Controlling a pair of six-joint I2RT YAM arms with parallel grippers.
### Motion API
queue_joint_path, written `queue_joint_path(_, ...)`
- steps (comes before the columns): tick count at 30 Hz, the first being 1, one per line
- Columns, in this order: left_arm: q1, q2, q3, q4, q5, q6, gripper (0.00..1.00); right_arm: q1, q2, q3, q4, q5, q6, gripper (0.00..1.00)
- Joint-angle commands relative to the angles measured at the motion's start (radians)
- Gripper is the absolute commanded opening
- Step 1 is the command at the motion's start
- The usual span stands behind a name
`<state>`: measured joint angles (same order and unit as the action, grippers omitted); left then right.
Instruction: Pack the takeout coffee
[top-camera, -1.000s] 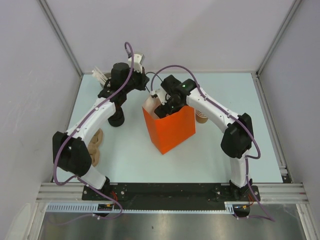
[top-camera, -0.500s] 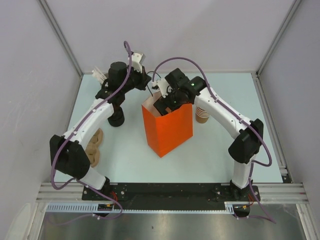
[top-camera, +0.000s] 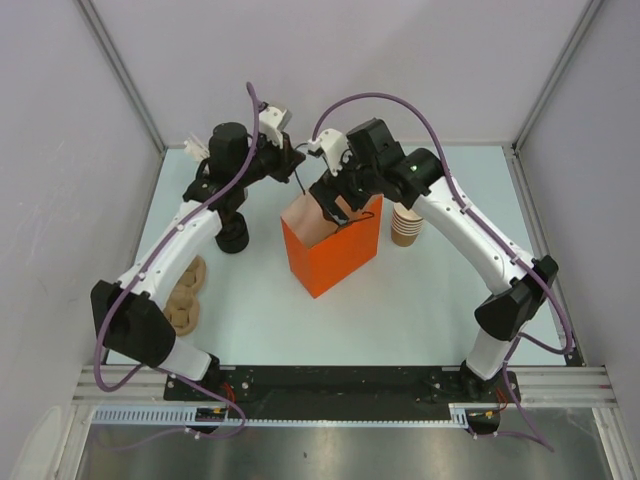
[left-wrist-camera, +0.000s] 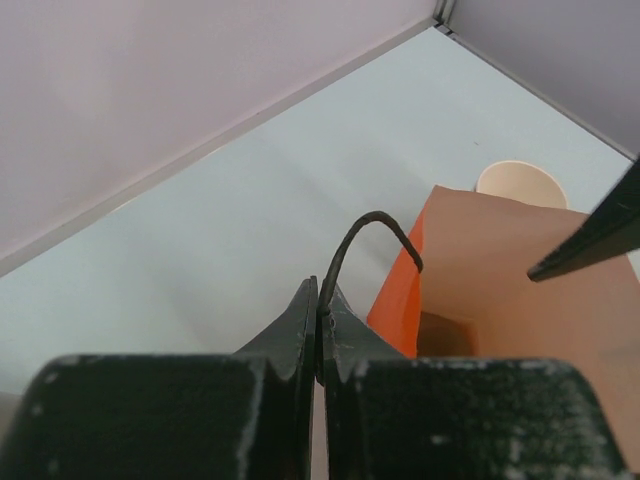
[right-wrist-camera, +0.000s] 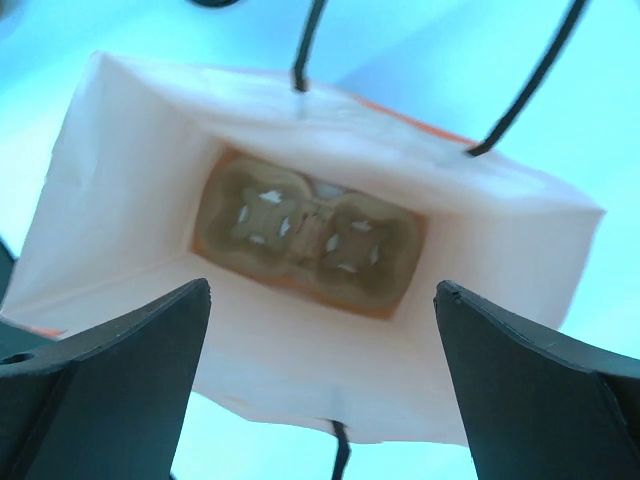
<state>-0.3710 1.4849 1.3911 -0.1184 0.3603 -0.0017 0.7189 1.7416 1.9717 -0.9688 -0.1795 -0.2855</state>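
Orange paper outside, pale kraft within: the paper bag (top-camera: 335, 258) stands upright in the middle of the worktop (top-camera: 430, 300), its mouth open in a stiff rectangle. The left fingers (left-wrist-camera: 300, 325) are pinched shut on the thin black cord handle (left-wrist-camera: 365, 228), which arches up from the bag's rim. The right fingers (right-wrist-camera: 110, 350) are spread wide and carry nothing, poised just above the mouth. Their wrist view looks down the smooth, creased walls to the base, where a brown moulded cup carrier lies.

The takeout coffee cannot be found in any view. No lidded cup shows in the bag, in either grip, or on the visible worktop. What does show is a stack of lidless tan cups (top-camera: 405, 228) just beside the bag on its right, and a squat black cylinder (top-camera: 232, 238) under the left arm — possibly lids, but too hidden to say.

The step in hand looks like readying the bag, though the packing proper has already begun. Next, the free right arm would need to fetch the coffee and lower it upright through the mouth, clear of the cord handles, while the bag — light, thin-walled, apt to tip — is steadied.
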Motion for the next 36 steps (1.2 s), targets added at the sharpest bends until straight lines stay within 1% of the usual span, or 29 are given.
queue_joint_path(1,0.0,-0.06,0.006,0.008,0.077,0.058,0.04,0.002,-0.083,0.038,0.094,0.067,-0.04,1.0)
queue_joint_path(6,0.0,-0.081,-0.001,-0.012,0.075,0.088,0.05,-0.009,-0.165,0.087,0.11,0.038,-0.101,1.0)
queue_joint_path(10,0.0,-0.081,-0.014,-0.007,0.075,0.094,0.07,-0.033,-0.24,0.082,0.098,0.003,-0.145,1.0)
queue_joint_path(13,0.0,-0.074,-0.014,-0.003,0.086,0.086,0.07,-0.064,-0.295,0.087,0.064,-0.046,-0.173,1.0)
queue_joint_path(14,0.0,-0.074,-0.012,0.0,0.089,0.083,0.07,-0.076,-0.325,0.084,0.05,-0.099,-0.181,0.99)
queue_joint_path(15,0.0,-0.071,-0.01,0.002,0.091,0.081,0.07,-0.1,-0.341,0.078,0.036,-0.139,-0.205,0.98)
queue_joint_path(17,0.0,-0.064,-0.004,0.0,0.091,0.075,0.07,-0.11,-0.369,0.038,0.001,-0.22,-0.236,0.94)
queue_joint_path(20,0.0,-0.055,0.002,0.0,0.092,0.069,0.07,-0.108,-0.412,-0.06,-0.021,-0.264,-0.293,0.9)
queue_joint_path(22,0.0,-0.054,0.006,-0.003,0.091,0.069,0.07,-0.11,-0.432,-0.133,-0.012,-0.278,-0.314,0.85)
queue_joint_path(26,0.0,-0.052,0.016,-0.013,0.089,0.071,0.08,-0.111,-0.445,-0.22,0.022,-0.333,-0.325,0.82)
queue_joint_path(32,-0.002,-0.052,0.023,-0.029,0.088,0.075,0.08,-0.125,-0.429,-0.289,0.084,-0.356,-0.333,0.79)
queue_joint_path(33,-0.002,-0.052,0.023,-0.029,0.088,0.077,0.08,-0.127,-0.424,-0.292,0.093,-0.357,-0.333,0.76)
queue_joint_path(36,-0.002,-0.049,0.025,-0.029,0.089,0.075,0.08,-0.134,-0.415,-0.298,0.101,-0.365,-0.337,0.65)
